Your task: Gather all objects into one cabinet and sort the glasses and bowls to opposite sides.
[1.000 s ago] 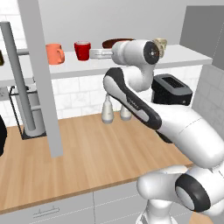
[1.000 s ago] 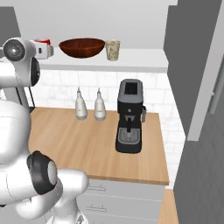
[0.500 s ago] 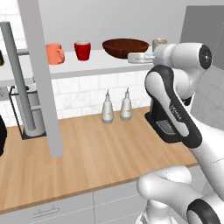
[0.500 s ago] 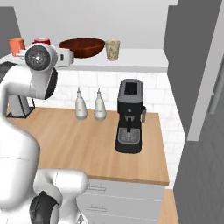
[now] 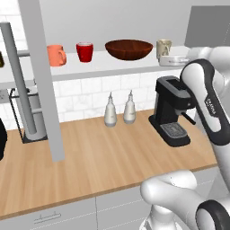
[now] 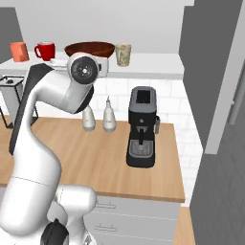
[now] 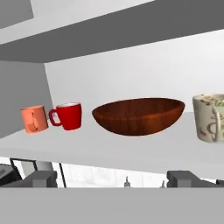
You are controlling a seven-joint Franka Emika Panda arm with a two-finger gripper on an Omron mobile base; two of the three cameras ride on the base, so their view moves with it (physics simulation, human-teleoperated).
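Four things stand in a row on the cabinet's pale grey shelf [image 5: 112, 67]. From left to right they are a coral-orange mug [image 5: 56, 55] [image 7: 35, 118], a red mug [image 5: 84, 51] [image 7: 66, 116], a wide dark brown bowl [image 5: 129, 48] [image 7: 138, 115] and a beige mottled mug [image 5: 163, 47] [image 7: 210, 117]. My gripper [image 7: 116, 179] [image 5: 171, 59] is open and holds nothing. It hovers at the shelf's front edge, just above shelf level, facing the bowl. In the left base view it sits in front of the beige mug.
The cabinet's grey door [image 5: 42, 76] stands open at the left, with a long bar handle [image 5: 18, 81] beside it. On the wooden counter [image 5: 99, 157] below stand two white bottles [image 5: 110, 112] and a black coffee machine [image 5: 173, 110]. A tall grey unit [image 6: 210, 72] rises at the right.
My arm has swung right along the shelf, from in front of the bowl toward the beige mug. The bowl now shows fully. The jaws stayed open.
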